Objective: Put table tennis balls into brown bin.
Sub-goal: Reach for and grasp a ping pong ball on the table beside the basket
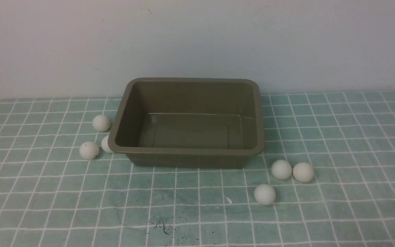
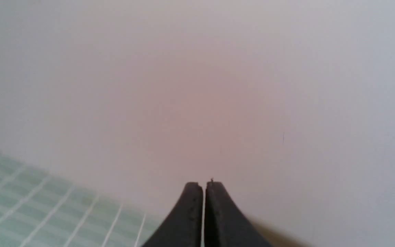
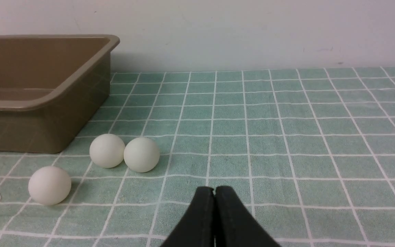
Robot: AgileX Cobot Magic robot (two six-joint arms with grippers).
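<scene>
In the front view, the brown bin (image 1: 183, 150) sits mid-table and empty, its long axis running left to right. Three table tennis balls (image 1: 88, 150) lie off its left end, one tucked partly under the rim. Three more lie off its near right corner. I see neither arm here.

In the left wrist view, the left gripper (image 2: 204, 187) has its jaws pressed together on nothing. It points at the wall (image 2: 197, 85), with a strip of checked cloth (image 2: 29, 206) below and no ball in sight.

In the right wrist view, the right gripper (image 3: 214, 190) is likewise closed and empty, low over the cloth. The touching pair (image 3: 141, 154) lies just ahead of its tips, toward the bin side, and the lone ball (image 3: 49, 185) lies farther that way. I judge the right arm nearer, but it must open first.
</scene>
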